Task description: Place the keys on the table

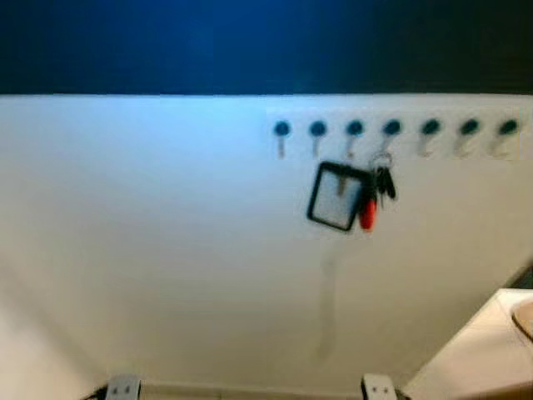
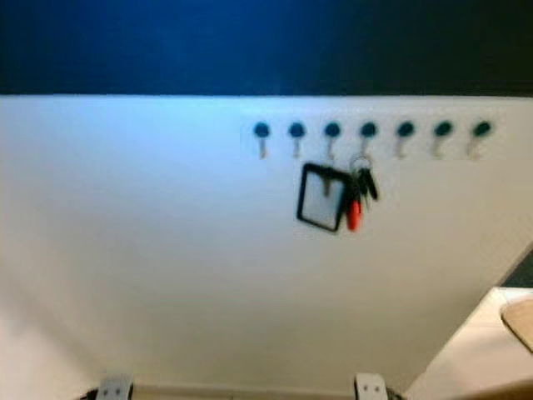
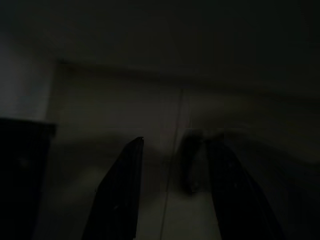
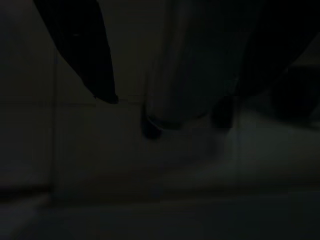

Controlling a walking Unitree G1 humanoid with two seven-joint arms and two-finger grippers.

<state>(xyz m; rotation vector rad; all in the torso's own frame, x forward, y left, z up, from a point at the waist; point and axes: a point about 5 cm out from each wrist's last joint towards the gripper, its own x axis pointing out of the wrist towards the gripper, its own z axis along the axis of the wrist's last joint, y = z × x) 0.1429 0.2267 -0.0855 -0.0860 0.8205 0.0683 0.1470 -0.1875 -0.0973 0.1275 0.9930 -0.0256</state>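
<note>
Two silver brackets (image 1: 123, 387) (image 1: 378, 387) of the robot's body poke in at the bottom edge of the head view, nearest the camera. Pale floor at lower right, the rounded corner of a tan (image 2: 520, 321) table over it. Ahead: white wall (image 1: 166, 250), dark blue band above. Row of seven hooks (image 1: 391, 129) with dark knobs runs along the wall's top right. Keys (image 1: 381, 183) hang from the fourth hook, with a red fob (image 1: 367, 214) and a black-framed square tag (image 1: 338, 197) just beside them. Head view is blurred. Both wrist views very dark: left gripper (image 3: 172, 150) fingers spread apart, holding nothing, over pale floor. Right gripper (image 4: 167, 107) fingers likewise apart, empty.
</note>
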